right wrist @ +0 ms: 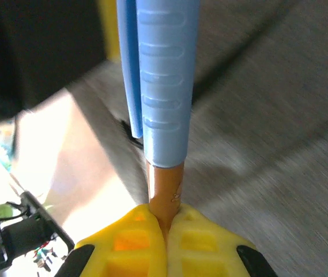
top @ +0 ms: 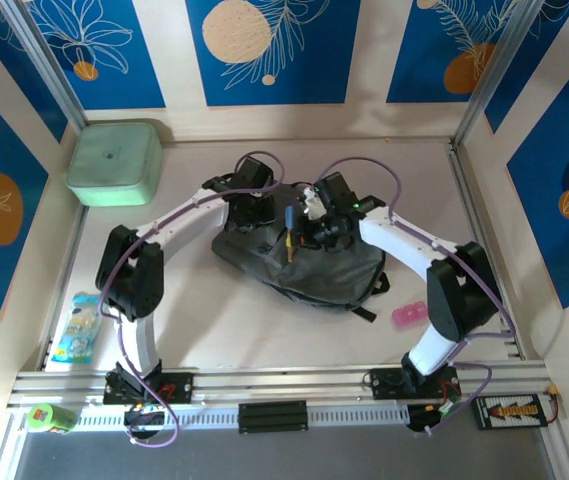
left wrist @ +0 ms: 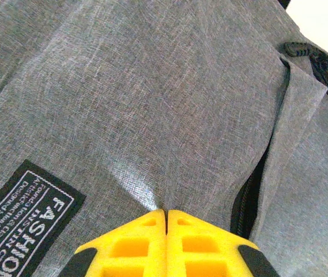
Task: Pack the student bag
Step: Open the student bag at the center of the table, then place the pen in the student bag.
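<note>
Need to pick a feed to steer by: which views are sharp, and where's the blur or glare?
Left wrist: sharp, weave of the student bag and its label crisp, a small sheen by the left gripper. Right wrist: the pen in the right gripper is fairly sharp, fabric behind smeared, left side blown out. Top external: even light, soft shadows.

Student bag (top: 314,262), soft grey fabric, lying flat mid-table, zipper open

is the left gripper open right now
No, the left gripper is shut, its yellow tips pinching a fold of the grey student bag.
</note>
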